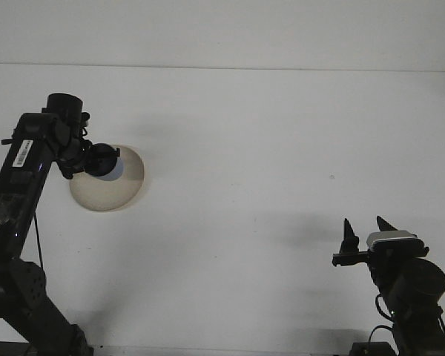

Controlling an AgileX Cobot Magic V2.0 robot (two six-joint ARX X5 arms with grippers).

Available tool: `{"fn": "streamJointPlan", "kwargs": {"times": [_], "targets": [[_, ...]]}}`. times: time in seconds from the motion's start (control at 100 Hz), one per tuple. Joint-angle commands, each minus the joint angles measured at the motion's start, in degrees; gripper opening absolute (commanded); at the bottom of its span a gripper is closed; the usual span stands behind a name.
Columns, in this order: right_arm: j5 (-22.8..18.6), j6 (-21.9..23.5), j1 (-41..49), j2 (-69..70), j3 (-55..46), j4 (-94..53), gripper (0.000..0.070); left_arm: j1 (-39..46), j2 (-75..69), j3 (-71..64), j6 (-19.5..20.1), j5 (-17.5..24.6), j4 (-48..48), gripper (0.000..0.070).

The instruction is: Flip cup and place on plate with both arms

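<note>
Front view: the left gripper (106, 162) is holding a blue cup (111, 170) over the beige plate (122, 191) at the left of the white counter (267, 148), its fingers closing on the cup; whether the cup is touching the plate cannot be told. The right gripper (365, 235) is hanging low at the right, well apart from the plate, its fingers standing spread with nothing between them.

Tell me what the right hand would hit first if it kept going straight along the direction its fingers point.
Nothing, as far as this view shows. The right hand points away over bare white table. The plate lies far off to the left.
</note>
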Motion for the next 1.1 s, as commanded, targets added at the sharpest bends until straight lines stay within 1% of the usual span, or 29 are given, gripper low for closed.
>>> {"fn": "streamJointPlan", "kwargs": {"times": [0.0, 0.51, 0.56, 0.66, 0.7, 0.76, 0.88, 1.09], "targets": [[0.09, -0.44, 0.04, 0.07, 0.63, 0.48, 0.0480, 0.42, 1.92, 1.05, 0.87, -0.11, -0.09, 0.0011], [0.07, -0.44, 0.04, 0.07, 0.63, 0.46, 0.0480, 2.47, 9.42, 1.05, 0.81, -0.13, 0.90, 0.0020], [0.07, -0.44, 0.04, 0.07, 0.63, 0.46, 0.0480, 2.51, 9.55, 1.05, 0.59, -0.11, 0.90, 0.0045], [0.07, -0.44, 0.04, 0.07, 0.66, 0.46, 0.0480, 2.60, 9.66, 1.05, 0.39, -0.11, 1.05, 0.0185], [0.07, -0.44, 0.04, 0.07, 0.63, 0.48, 0.0480, 2.60, 9.66, 1.05, 0.39, -0.11, 1.11, 0.0227], [0.07, -0.44, 0.04, 0.07, 0.63, 0.48, 0.0480, 2.60, 9.66, 1.05, 0.39, -0.11, 1.14, 0.0266], [0.07, -0.44, 0.04, 0.07, 0.63, 0.48, 0.0480, 2.86, 9.64, 1.11, 0.37, -0.11, 1.25, 0.0267], [0.09, -0.44, 0.04, 0.07, 0.63, 0.46, 0.0480, 3.87, 7.43, 2.73, -0.92, -0.11, 1.16, 0.0267]]}}
